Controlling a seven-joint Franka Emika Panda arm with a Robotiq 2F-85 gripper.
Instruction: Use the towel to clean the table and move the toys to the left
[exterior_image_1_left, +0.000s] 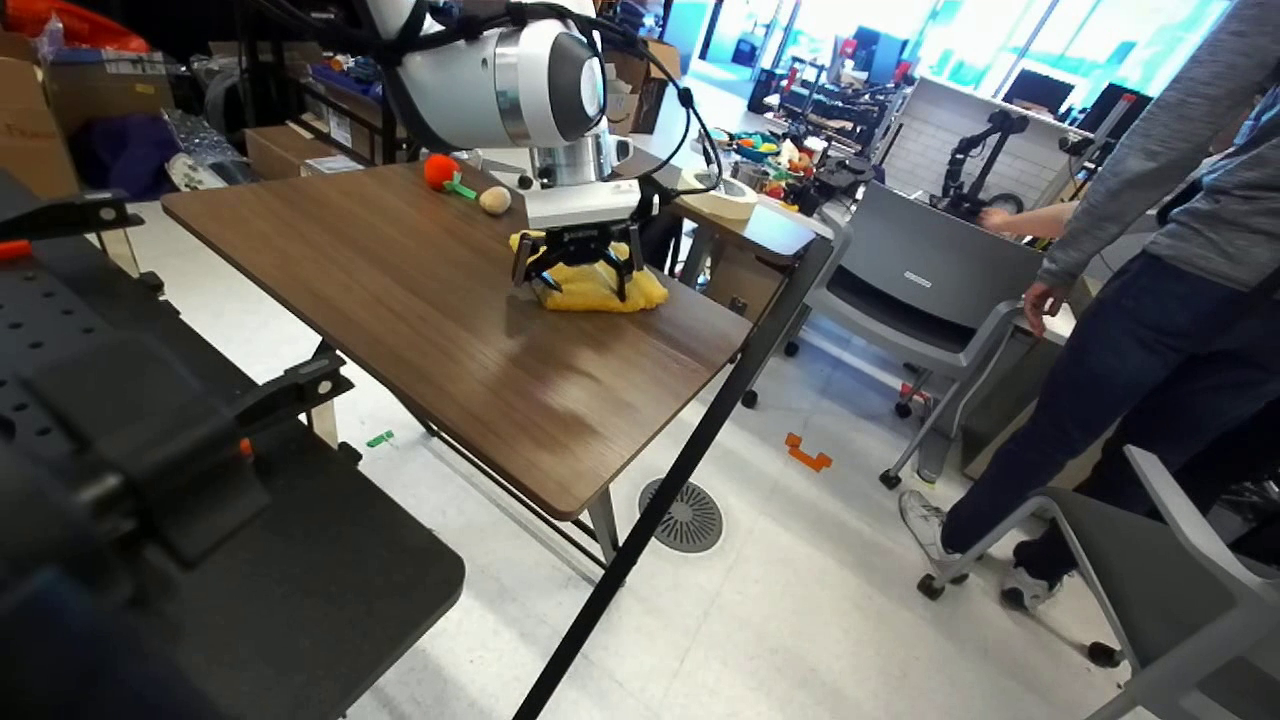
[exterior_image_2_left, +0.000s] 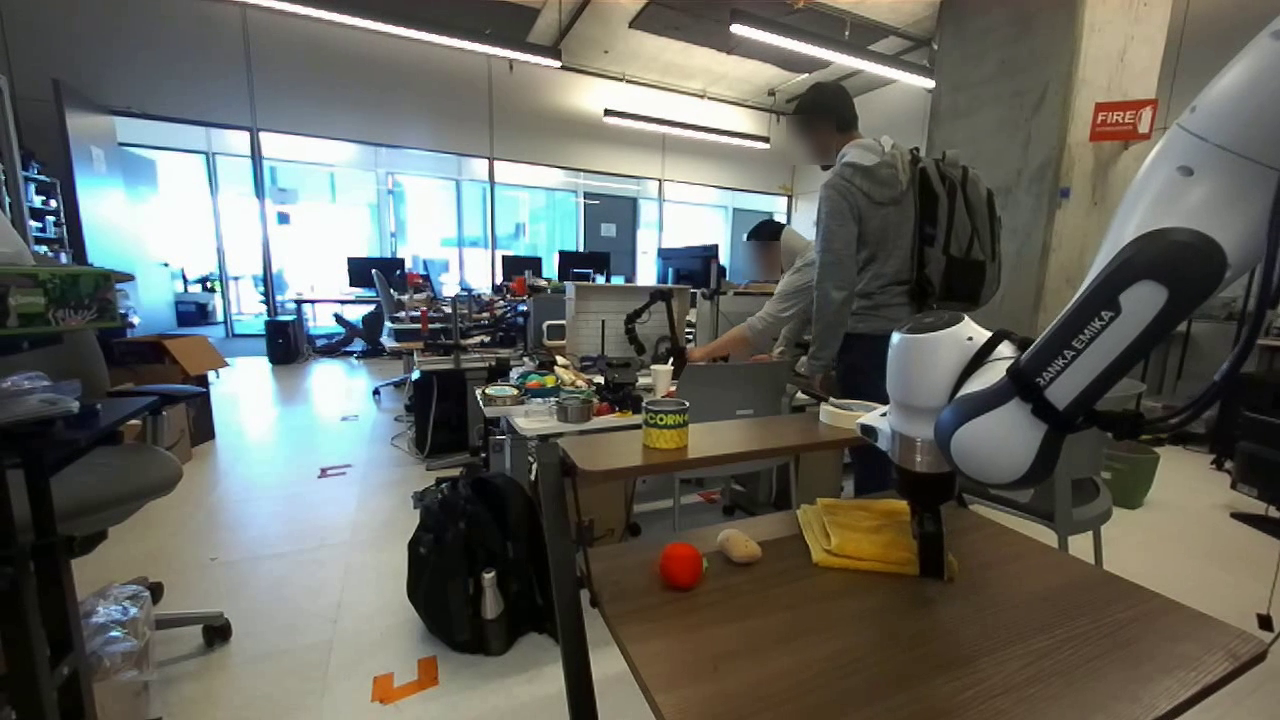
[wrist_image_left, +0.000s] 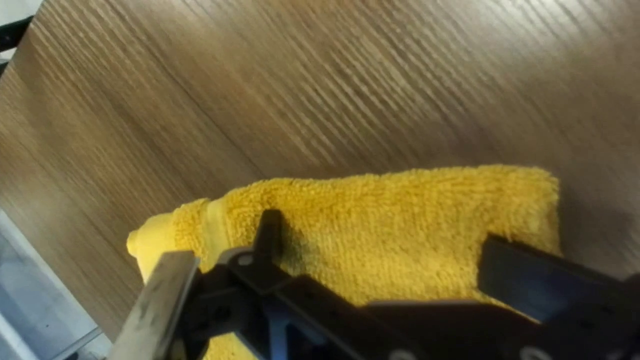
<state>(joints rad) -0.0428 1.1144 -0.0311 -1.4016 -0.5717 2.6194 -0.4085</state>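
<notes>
Zero grip on towel (wrist_image_left: 400, 215): gripper (exterior_image_1_left: 586, 286) spread wide, tips down at the cloth; contact likely, can't tell how firm. Towel directly beneath, folded, extending mostly toward tan toy (exterior_image_2_left: 740, 546), red toy (exterior_image_2_left: 681, 566) past that; in wrist view, visible edge roughly parallel to the jaw spread, full long axis hidden. Both tips inside the cloth outline, so expect bunching on a squeeze, not an edge-to-edge clamp. Single arm (exterior_image_2_left: 1075, 355), no choice there. Surface: brown wood-grain table (exterior_image_1_left: 420, 290), flat, probably easy sliding. Better start any wipe away from the toys. Room: grey chair (exterior_image_1_left: 930, 255) and standing person (exterior_image_2_left: 860, 240) beyond table, well apart from gripper.
</notes>
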